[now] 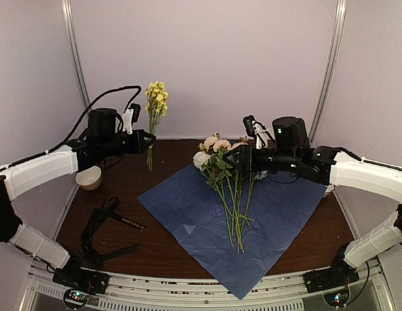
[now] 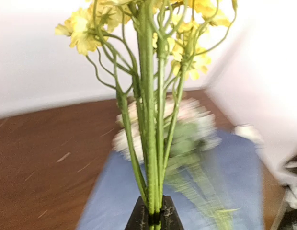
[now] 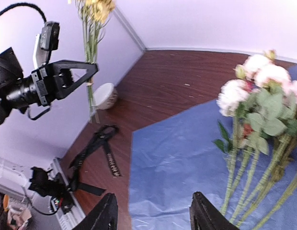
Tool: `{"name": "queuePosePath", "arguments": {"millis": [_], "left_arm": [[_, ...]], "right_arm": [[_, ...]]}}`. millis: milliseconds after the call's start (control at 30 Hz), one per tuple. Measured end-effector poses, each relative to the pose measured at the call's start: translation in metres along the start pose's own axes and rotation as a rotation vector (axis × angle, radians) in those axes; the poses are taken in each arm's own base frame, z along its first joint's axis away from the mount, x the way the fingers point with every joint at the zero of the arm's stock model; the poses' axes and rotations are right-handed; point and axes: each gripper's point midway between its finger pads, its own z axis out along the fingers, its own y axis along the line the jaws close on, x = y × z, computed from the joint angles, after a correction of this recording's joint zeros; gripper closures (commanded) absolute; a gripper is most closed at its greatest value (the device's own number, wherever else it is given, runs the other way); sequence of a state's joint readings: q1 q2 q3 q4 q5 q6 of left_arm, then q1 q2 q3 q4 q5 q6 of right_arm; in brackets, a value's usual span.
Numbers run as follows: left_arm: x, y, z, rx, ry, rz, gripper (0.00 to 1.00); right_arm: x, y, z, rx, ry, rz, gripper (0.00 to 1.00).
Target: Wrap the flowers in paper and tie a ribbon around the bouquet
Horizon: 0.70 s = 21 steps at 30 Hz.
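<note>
1. Black fingertips of the left gripper (image 2: 154, 218) sit at the bottom of the left wrist view, pinched tight on the green stems of a yellow sprig (image 2: 153, 120). The sprig stands upright, heads up.
2. Writing: the ribbon (image 1: 104, 220) carries small white lettering, too small to read in any view. It lies loosely looped on the table (image 1: 168, 162), left of the paper (image 1: 188, 207) and apart from it.
3. Left arm: elbow out to the left, forearm level and pointing right. It holds the sprig in the air beyond the paper's left corner. The stem ends hang below the fingers; whether they touch the table I cannot tell.
4. Right arm: elbow out to the right, forearm level and pointing left. The right gripper (image 1: 230, 159) hovers over the paper's far part, beside the flower heads. Its fingers (image 3: 206, 211) stand well apart with nothing between them.
5. The paper lies flat as a diamond, its near corner reaching past the table's near edge.
6. The flowers (image 1: 230, 188) lie on the paper's middle, cream and pink heads toward its far corner, stems running toward its near corner.
7. A white bowl (image 1: 89, 177) sits left of the paper, beyond the ribbon.
</note>
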State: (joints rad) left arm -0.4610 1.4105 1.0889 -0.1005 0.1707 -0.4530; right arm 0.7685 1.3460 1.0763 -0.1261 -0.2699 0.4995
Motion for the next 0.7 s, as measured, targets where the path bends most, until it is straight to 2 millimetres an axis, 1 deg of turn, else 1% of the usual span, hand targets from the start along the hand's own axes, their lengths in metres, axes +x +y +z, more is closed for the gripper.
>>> {"name": "queuePosePath", "arguments": {"millis": [33, 67, 100, 133, 167, 233, 267, 300, 367, 433, 500, 600, 667, 700], "left_arm": [[-0.011, -0.033, -0.008, 0.110, -0.067, 0.024, 1.00], [-0.016, -0.063, -0.016, 0.212, -0.110, 0.046, 1.00], [-0.017, -0.089, -0.022, 0.304, -0.140, 0.066, 1.00], [-0.015, -0.113, -0.028, 0.388, -0.158, 0.087, 1.00], [-0.011, -0.135, -0.032, 0.465, -0.169, 0.106, 1.00], [-0.003, -0.163, -0.038, 0.570, -0.173, 0.131, 1.00], [0.000, -0.174, -0.040, 0.611, -0.174, 0.138, 1.00], [0.001, -0.182, -0.043, 0.645, -0.180, 0.144, 1.00], [0.000, -0.192, -0.049, 0.694, -0.199, 0.154, 1.00], [-0.001, -0.198, -0.054, 0.726, -0.211, 0.164, 1.00], [-0.001, -0.204, -0.058, 0.753, -0.218, 0.176, 1.00], [0.005, -0.213, -0.061, 0.787, -0.205, 0.188, 1.00], [0.009, -0.215, -0.059, 0.798, -0.195, 0.189, 1.00], [0.011, -0.215, -0.058, 0.800, -0.190, 0.189, 1.00]], "right_arm": [[-0.002, 0.016, 0.001, -0.058, -0.013, -0.015, 0.46], [-0.005, 0.031, 0.002, -0.109, -0.026, -0.029, 0.45], [-0.009, 0.050, 0.003, -0.176, -0.046, -0.043, 0.45], [-0.013, 0.064, 0.004, -0.232, -0.062, -0.052, 0.44], [-0.022, 0.082, 0.004, -0.301, -0.094, -0.062, 0.44], [-0.034, 0.101, 0.004, -0.389, -0.138, -0.055, 0.43], [-0.041, 0.109, 0.004, -0.429, -0.164, -0.048, 0.43], [-0.047, 0.115, 0.005, -0.465, -0.184, -0.038, 0.44], [-0.052, 0.121, 0.007, -0.503, -0.206, -0.021, 0.49], [-0.053, 0.122, 0.011, -0.513, -0.212, -0.004, 0.54], [-0.054, 0.122, 0.015, -0.515, -0.213, 0.009, 0.55], [-0.057, 0.123, 0.021, -0.522, -0.212, 0.023, 0.59], [-0.059, 0.126, 0.021, -0.534, -0.213, 0.028, 0.66], [-0.061, 0.127, 0.021, -0.536, -0.216, 0.027, 0.74]]}}
